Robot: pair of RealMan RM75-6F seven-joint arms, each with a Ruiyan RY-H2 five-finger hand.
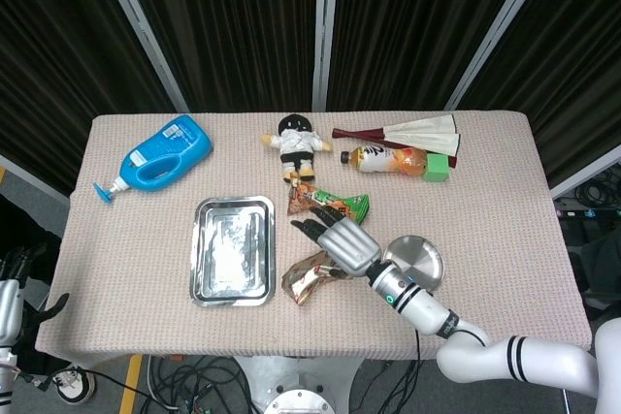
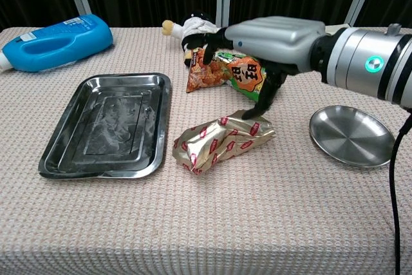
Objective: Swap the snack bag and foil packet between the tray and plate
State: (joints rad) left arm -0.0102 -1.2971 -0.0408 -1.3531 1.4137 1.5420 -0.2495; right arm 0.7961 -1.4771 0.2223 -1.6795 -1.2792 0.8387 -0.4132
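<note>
One foil packet (image 2: 222,145) is seen lying on the table (image 2: 257,223) between one tray (image 2: 106,123) and one plate (image 2: 352,136). One snack bag (image 2: 235,74) lies behind. Right hand (image 2: 270,40) is spread above the packet, a fingertip touching it; left hand (image 1: 12,283) is barely visible, its state unclear.

A blue detergent bottle (image 1: 160,162) lay far left, while a doll (image 1: 295,145), drink bottle (image 1: 391,159), green box (image 1: 439,168) and folded fan (image 1: 408,129) lined the far edge.

One metal tray (image 1: 232,250), one round metal plate (image 1: 415,261), one foil packet (image 1: 309,277), one green and orange snack bag (image 1: 328,205), one blue bottle (image 1: 160,158), one doll (image 1: 295,143), one drink bottle (image 1: 393,159), one folded fan (image 1: 403,130), two robot hands: right hand (image 1: 342,240), left hand (image 1: 12,288).
</note>
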